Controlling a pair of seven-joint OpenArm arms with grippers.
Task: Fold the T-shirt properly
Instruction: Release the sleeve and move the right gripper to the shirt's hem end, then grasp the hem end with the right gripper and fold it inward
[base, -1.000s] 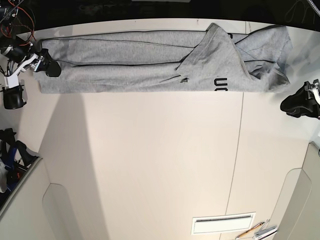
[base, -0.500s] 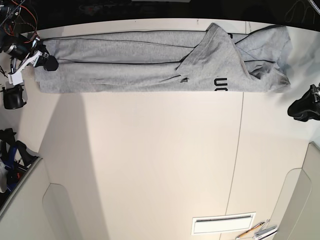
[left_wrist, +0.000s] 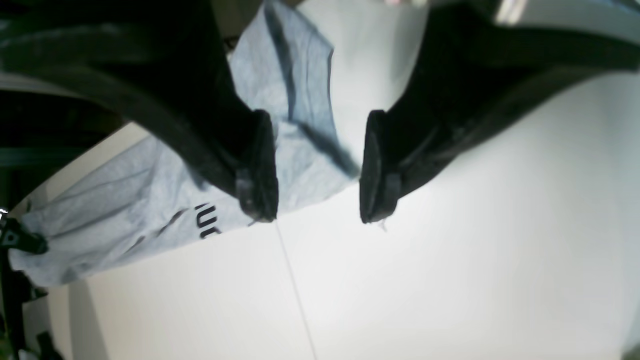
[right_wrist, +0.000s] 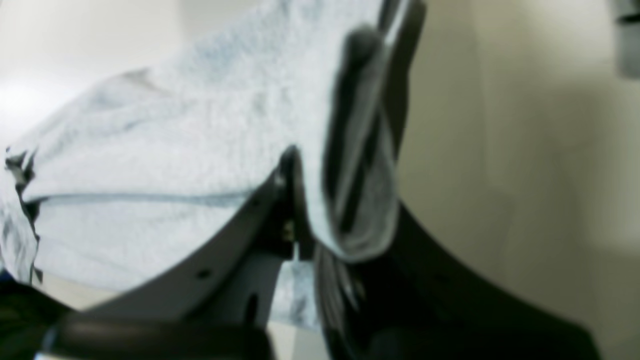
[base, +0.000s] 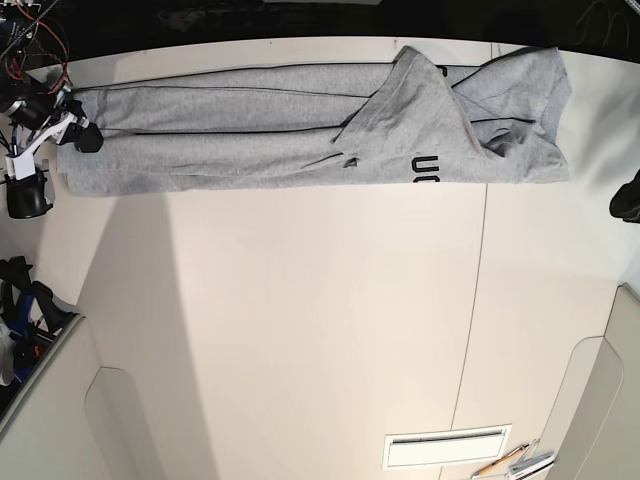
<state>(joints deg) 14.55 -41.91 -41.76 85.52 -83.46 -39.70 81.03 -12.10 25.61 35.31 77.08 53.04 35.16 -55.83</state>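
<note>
One long heather-grey T-shirt (base: 300, 125) stretches across the top of the pale desk (base: 320, 320) in the base view. At upper left, the right end effector (base: 78, 135) is clenched on the T-shirt's end; the right wrist view shows cloth pinched between its fingers (right_wrist: 360, 200), though blurred. At the far right edge, the left end effector (base: 630, 198) is mostly cut off, well apart from the bunched cloth, its jaws spread with nothing between them. Black lettering (base: 427, 168) is only partly visible.
</note>
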